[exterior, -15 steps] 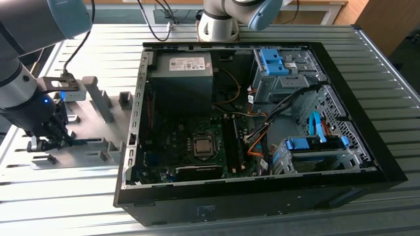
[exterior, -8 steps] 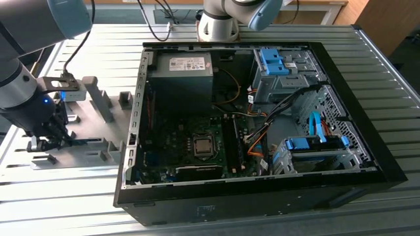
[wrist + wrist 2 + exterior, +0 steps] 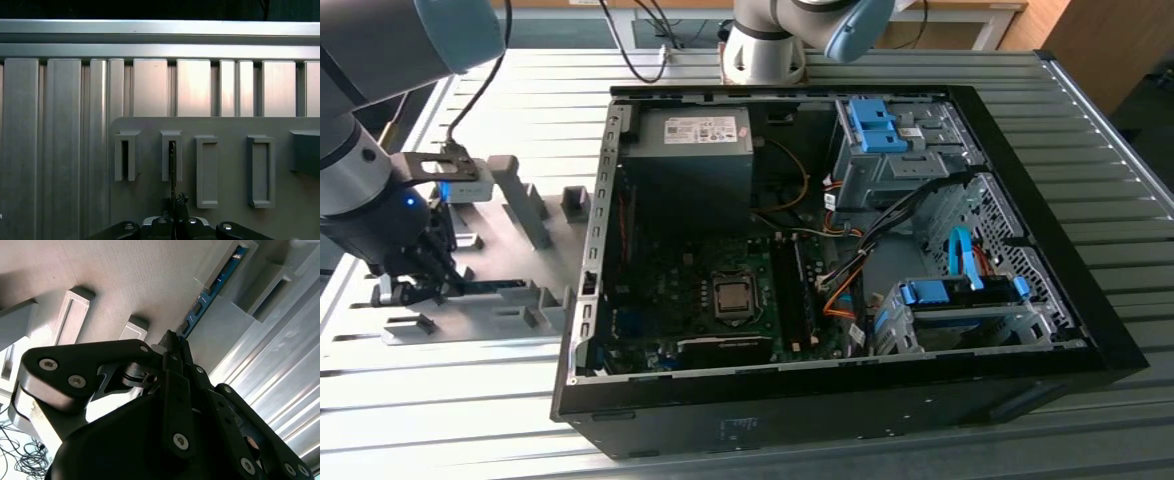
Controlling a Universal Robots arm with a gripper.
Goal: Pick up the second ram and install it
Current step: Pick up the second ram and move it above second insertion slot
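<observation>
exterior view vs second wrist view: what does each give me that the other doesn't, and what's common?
Exterior view adds: the open computer case with its motherboard, power supply and drive cages, beside the grey holder plate at the exterior view's left. Second wrist view adds: the second ram close up, blue-green with dark chips, and the gripper closed on its end. Shared: gripper, second ram standing in the holder plate's blocks, ribbed table.
</observation>
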